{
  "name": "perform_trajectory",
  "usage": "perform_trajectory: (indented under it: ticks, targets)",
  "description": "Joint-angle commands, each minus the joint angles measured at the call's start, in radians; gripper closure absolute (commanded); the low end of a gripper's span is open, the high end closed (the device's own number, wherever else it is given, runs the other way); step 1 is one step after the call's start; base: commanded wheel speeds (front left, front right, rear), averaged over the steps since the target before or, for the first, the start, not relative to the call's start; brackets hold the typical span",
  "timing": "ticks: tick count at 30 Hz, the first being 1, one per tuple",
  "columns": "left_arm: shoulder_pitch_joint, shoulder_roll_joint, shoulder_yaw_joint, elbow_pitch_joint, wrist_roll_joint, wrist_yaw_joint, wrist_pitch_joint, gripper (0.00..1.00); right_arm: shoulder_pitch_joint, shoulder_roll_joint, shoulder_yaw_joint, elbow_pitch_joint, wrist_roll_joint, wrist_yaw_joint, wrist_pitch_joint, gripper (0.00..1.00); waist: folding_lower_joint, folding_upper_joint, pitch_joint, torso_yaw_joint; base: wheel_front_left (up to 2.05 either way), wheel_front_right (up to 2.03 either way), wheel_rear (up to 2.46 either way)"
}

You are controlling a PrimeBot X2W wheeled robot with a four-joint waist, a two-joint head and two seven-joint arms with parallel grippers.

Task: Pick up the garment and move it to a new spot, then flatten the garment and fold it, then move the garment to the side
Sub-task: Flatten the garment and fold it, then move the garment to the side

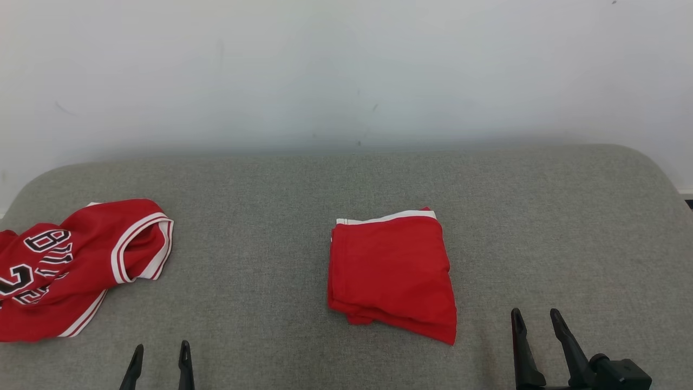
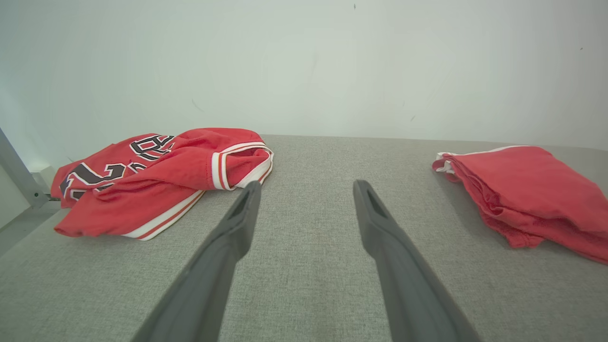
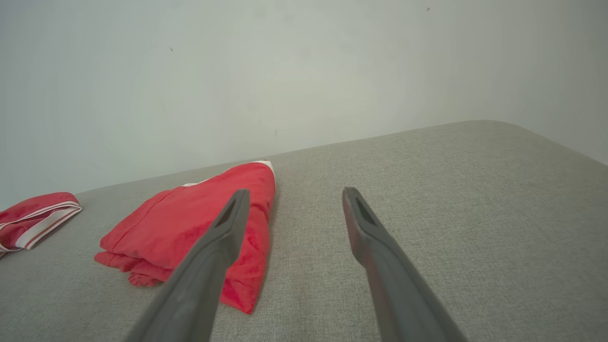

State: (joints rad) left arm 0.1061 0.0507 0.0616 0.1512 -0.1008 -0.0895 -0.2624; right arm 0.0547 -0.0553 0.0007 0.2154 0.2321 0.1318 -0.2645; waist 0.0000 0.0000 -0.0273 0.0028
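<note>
A red garment lies folded into a neat square at the middle of the grey surface, a white band along its far edge. It also appears in the left wrist view and the right wrist view. A second red garment, a crumpled jersey with white trim and black lettering, lies at the far left. My left gripper is open near the front edge, between the two garments. My right gripper is open, just right of the folded garment. Neither holds anything.
The grey fabric surface has rounded far corners and meets a pale wall at the back. A metal frame piece stands beyond the surface's left edge. Bare fabric stretches to the right of the folded garment.
</note>
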Motion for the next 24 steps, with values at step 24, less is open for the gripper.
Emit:
perform_trajectory:
  ticks: [24]
  targets:
    - [0.004,-0.001,0.007,0.006,0.010,-0.013,-0.001,0.00,-0.002,0.005,0.001,0.008,-0.004,-0.002,-0.001,0.00,0.0000,0.0000,0.011,0.010,0.00,0.00,0.00]
